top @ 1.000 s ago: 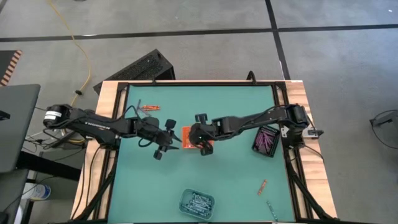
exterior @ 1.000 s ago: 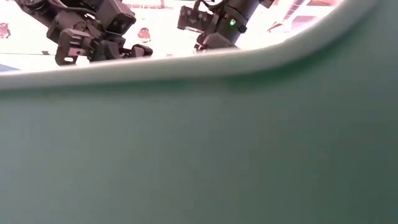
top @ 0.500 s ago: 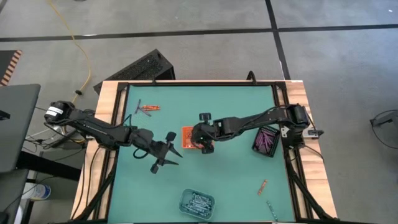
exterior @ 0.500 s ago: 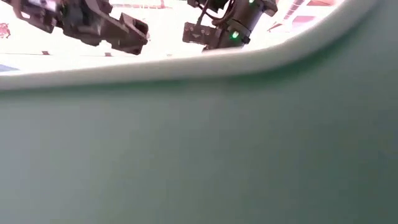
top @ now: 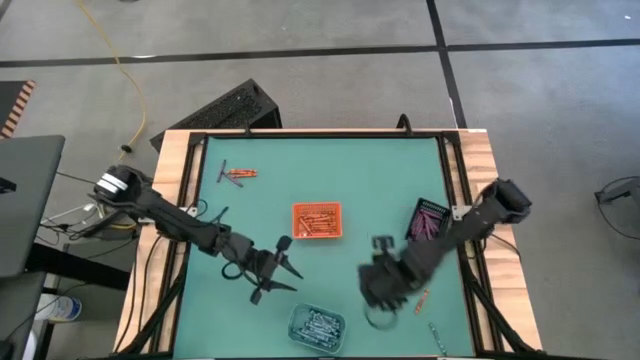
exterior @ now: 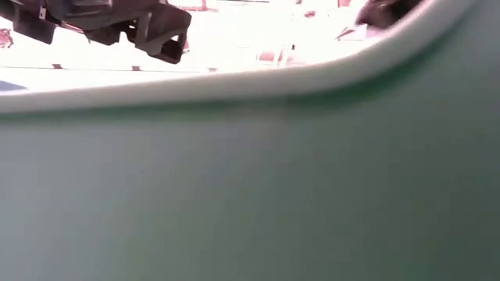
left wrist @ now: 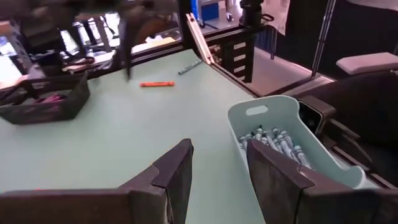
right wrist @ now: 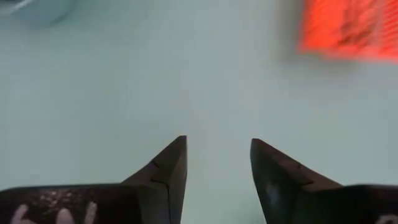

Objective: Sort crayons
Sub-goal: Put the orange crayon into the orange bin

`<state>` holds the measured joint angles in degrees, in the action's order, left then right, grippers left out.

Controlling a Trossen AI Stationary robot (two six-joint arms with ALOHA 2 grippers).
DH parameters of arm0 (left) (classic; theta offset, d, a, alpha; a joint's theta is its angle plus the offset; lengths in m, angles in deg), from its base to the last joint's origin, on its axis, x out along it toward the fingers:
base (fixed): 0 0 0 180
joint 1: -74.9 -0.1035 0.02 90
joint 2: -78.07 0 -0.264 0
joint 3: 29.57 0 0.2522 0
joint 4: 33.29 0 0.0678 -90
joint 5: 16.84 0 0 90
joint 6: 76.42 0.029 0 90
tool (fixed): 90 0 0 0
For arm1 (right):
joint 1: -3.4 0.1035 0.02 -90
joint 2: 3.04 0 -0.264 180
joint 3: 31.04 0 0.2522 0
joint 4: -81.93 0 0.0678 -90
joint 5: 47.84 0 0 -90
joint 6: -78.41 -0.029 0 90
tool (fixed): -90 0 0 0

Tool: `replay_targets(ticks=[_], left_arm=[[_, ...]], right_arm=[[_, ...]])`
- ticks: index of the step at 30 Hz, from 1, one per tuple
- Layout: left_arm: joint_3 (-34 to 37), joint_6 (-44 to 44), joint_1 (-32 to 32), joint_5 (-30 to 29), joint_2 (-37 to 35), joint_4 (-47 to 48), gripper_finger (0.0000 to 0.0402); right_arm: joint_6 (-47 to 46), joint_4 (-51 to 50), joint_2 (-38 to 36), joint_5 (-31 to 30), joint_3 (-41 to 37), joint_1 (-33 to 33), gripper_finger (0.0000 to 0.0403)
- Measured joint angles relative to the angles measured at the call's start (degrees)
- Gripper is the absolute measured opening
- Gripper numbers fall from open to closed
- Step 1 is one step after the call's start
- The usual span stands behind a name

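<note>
The green table is seen from above with both dark arms reaching over its near half. The left gripper is held well above the mat, its fingers parted with nothing between them. Just ahead of it and slightly to its side stands the pale blue tray, in which blue-grey crayons are heaped (the tray's wall and handle slot are plain in the left wrist view). The right gripper is placed just beside that same tray, on the side away from the left gripper; its fingers are spread apart over bare mat and nothing is held.

The orange tray, loaded with orange-red crayons, lies well behind both grippers toward the middle of the table. The black tray with purple-magenta crayons is set behind the right gripper, beside that arm's upper link.

Loose pieces are left on the mat: an orange crayon just outboard of the right gripper, a blue-grey crayon a little beyond it by the table's edge, and a small cluster of orange and purple crayons far behind the left gripper, near the back corner.
</note>
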<state>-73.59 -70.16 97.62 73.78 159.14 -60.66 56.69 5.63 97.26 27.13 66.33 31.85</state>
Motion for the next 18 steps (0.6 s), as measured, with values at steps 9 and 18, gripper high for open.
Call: replay_targets(ticks=[9,18], left_arm=[[-10.98,0.06,2.55,3.04,13.20,-1.64,0.0142],[-20.31,1.83,5.08,3.41,16.71,8.17,0.0142]], right_arm=[[-13.04,-9.26,0.20,0.12,-3.37,17.47,0.0158],[-19.24,-7.74,0.21,7.01,-14.70,24.25,0.0147]])
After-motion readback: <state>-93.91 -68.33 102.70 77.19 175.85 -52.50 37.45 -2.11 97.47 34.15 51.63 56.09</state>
